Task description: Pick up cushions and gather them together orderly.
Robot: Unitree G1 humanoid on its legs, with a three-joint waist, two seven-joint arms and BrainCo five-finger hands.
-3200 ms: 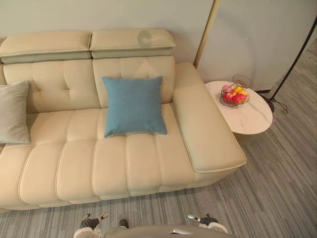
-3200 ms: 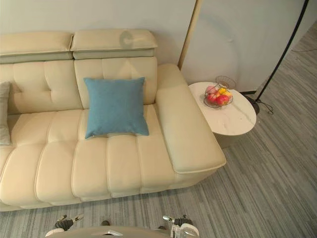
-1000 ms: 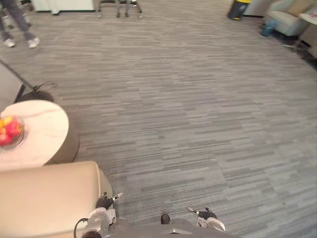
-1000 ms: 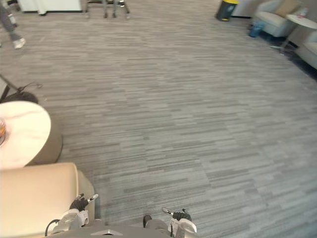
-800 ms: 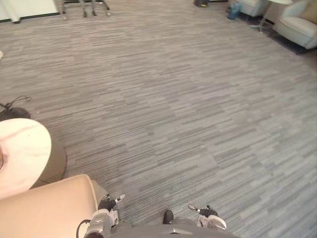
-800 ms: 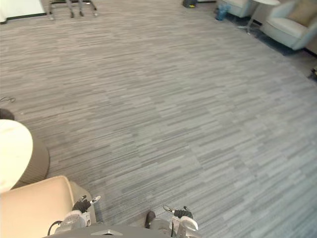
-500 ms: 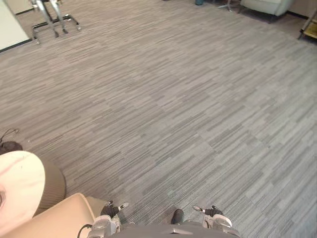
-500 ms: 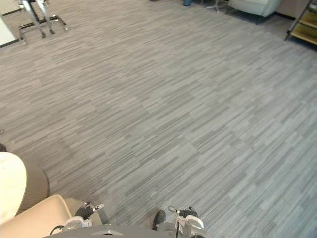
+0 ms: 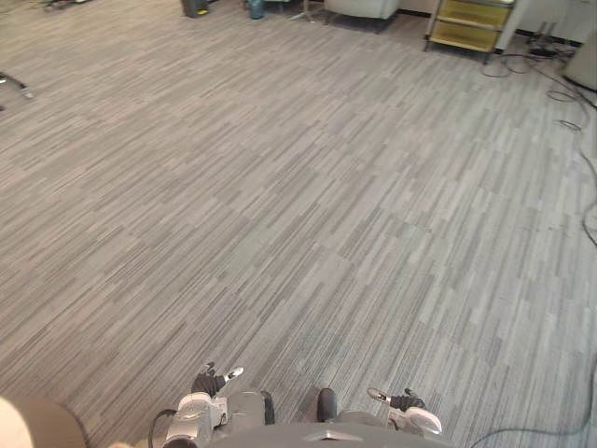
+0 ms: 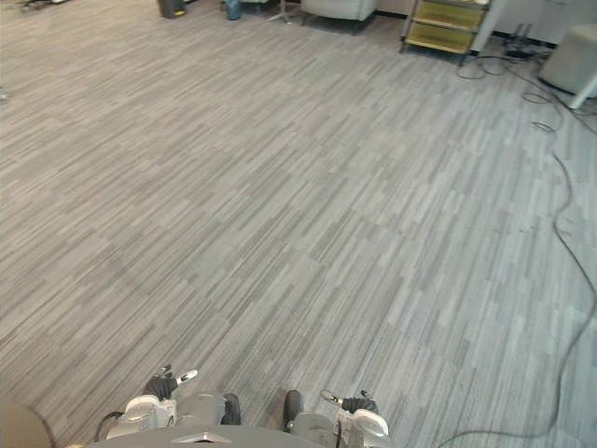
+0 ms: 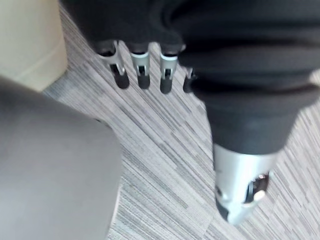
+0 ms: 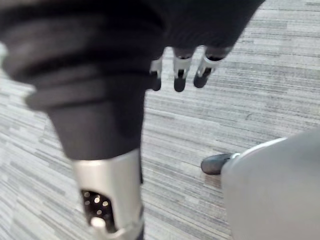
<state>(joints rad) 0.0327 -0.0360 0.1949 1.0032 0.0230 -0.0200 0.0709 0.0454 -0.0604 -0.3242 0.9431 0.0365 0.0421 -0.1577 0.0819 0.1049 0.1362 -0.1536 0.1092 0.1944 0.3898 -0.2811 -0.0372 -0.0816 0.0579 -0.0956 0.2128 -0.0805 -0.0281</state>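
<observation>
**A:** Where are the cushions?

**B:** I cannot tell where they lie. The head cameras look down on a wide stretch of grey striped carpet (image 9: 308, 205), which runs from the robot to the far side of the room.

**A:** And the hands?

**B:** The left hand (image 11: 142, 70) hangs low at the robot's left side. Its fingers are straight and a little spread, pointing down at the carpet, with the thumb standing well apart from them. There is only floor beneath them. The right hand (image 12: 179, 75) hangs the same way on the right. Its fingers are loosely straight in a row and the thumb is off to one side, again with carpet below.

**A:** Is anything close to them?

**B:** A cream upholstered corner (image 11: 30, 45) sits just beside the left hand's fingers in that wrist view, apart from them. It belongs to the sofa.

**A:** What is farther out?

**B:** Along the far edge of the carpet there is a yellow shelf unit (image 9: 466, 21). To its left is a pale armchair (image 9: 359, 7), and farther left again a dark bin (image 9: 194, 7). All three are well apart from the robot.
</observation>
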